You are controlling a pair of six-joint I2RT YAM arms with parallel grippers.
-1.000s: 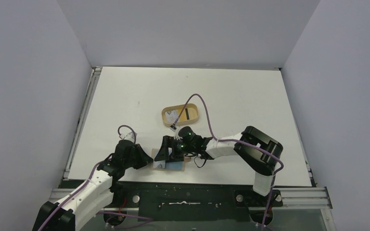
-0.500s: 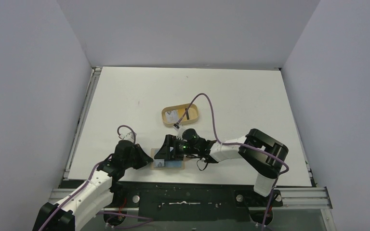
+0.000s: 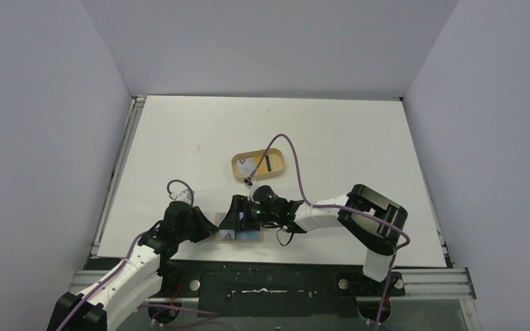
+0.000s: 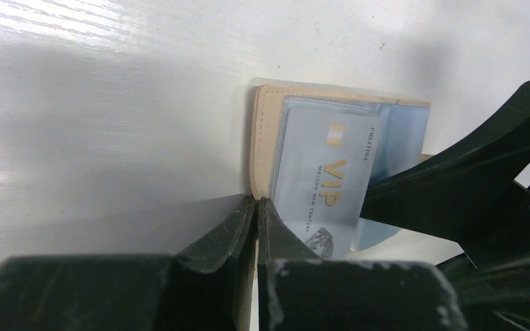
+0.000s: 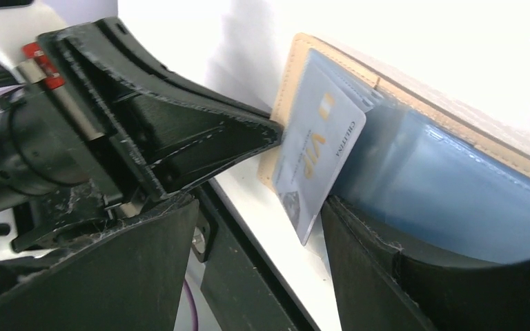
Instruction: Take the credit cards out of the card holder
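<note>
The tan card holder lies open near the table's front edge, also in the top view. A pale blue credit card marked VIP sticks partly out of its blue inner sleeve. My left gripper is shut on the holder's tan left edge; it also shows in the top view. My right gripper is open over the holder. The card's free corner lies between its fingers, close to the right finger, and I cannot tell if they touch. The right gripper shows in the top view.
An oval tan tray with a raised rim stands behind the grippers and holds a white item and a dark strip. The table's front edge and black rail run just beside the holder. The two grippers are close together.
My right gripper has shifted slightly left and toward the front edge over the holder. The left gripper has stayed shut on the holder's edge.
</note>
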